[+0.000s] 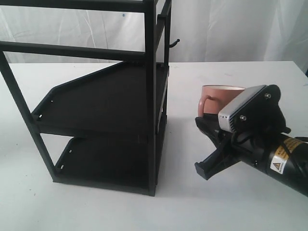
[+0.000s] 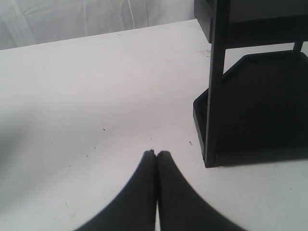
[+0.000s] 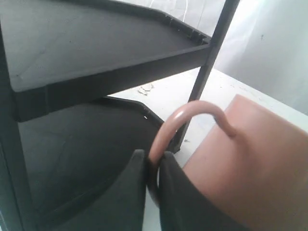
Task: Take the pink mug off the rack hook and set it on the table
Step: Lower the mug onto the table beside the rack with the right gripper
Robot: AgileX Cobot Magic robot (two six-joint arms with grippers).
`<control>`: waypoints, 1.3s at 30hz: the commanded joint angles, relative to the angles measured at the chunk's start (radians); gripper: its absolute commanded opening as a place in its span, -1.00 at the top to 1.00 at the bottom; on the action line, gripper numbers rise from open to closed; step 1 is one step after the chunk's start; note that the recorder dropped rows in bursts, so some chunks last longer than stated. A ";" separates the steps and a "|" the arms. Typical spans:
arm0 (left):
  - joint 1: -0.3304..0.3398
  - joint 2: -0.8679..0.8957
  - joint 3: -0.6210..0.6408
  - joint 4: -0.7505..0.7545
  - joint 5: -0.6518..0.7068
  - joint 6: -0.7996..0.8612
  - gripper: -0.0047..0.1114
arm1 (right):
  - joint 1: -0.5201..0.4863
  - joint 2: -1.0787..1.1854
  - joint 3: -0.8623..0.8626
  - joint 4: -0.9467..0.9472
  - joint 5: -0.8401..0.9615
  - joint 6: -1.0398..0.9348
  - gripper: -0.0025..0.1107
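Over the white table (image 1: 96, 207), just right of the black rack (image 1: 150, 96), the pink mug (image 1: 224, 94) is held upright by its handle, pinched in the right gripper (image 3: 154, 163), the left gripper (image 2: 156, 154) is seen closed on nothing, and the rack hook (image 1: 174, 44) is found well above the mug.

A wrinkled white cloth backdrop (image 1: 231, 29) hangs behind, softly lit.

One salmon-pink cylindrical mug (image 1: 224, 98); one tall black metal rack (image 1: 150, 120) with two dark shelves (image 1: 106, 96) and one knobbed black hook (image 1: 174, 44); one white table (image 1: 96, 207); two grippers: left gripper (image 2: 156, 154), right gripper (image 3: 153, 161).
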 commanded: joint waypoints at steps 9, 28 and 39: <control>0.005 -0.004 0.004 -0.002 0.004 -0.005 0.92 | 0.005 0.241 0.000 0.130 -0.324 -0.243 0.96; 0.005 -0.004 0.004 -0.002 0.004 -0.005 0.92 | 0.005 0.589 -0.141 0.218 -0.505 -0.354 0.96; 0.005 -0.004 0.004 0.002 0.004 -0.005 0.92 | 0.000 0.697 -0.210 0.240 -0.527 -0.364 0.96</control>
